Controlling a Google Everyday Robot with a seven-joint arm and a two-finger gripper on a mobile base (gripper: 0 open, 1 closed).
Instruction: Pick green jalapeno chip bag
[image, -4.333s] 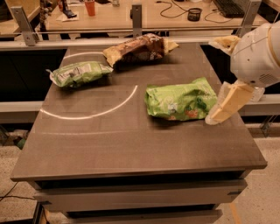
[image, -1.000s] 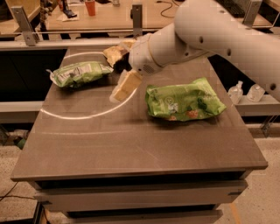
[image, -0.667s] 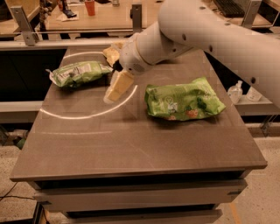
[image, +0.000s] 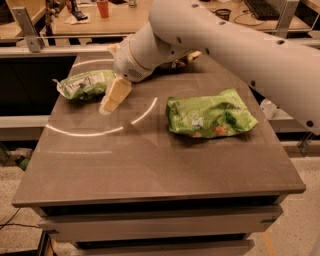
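Camera view: green jalapeno chip bag (image: 84, 84) lies left-to-right, gripper (image: 114, 96) perhaps touching its right end, closure impossible to tell.

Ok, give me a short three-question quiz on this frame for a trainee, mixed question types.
1. True or false: the gripper is holding the small, crinkled olive-green chip bag above the grey-brown tabletop.
2. In the picture, the gripper sits by which end of that bag? A left; B right; C far.
3. How many green bags lie on the tabletop, counting the large bright lime-green bag?
Key: 1 false; 2 B; 3 two.
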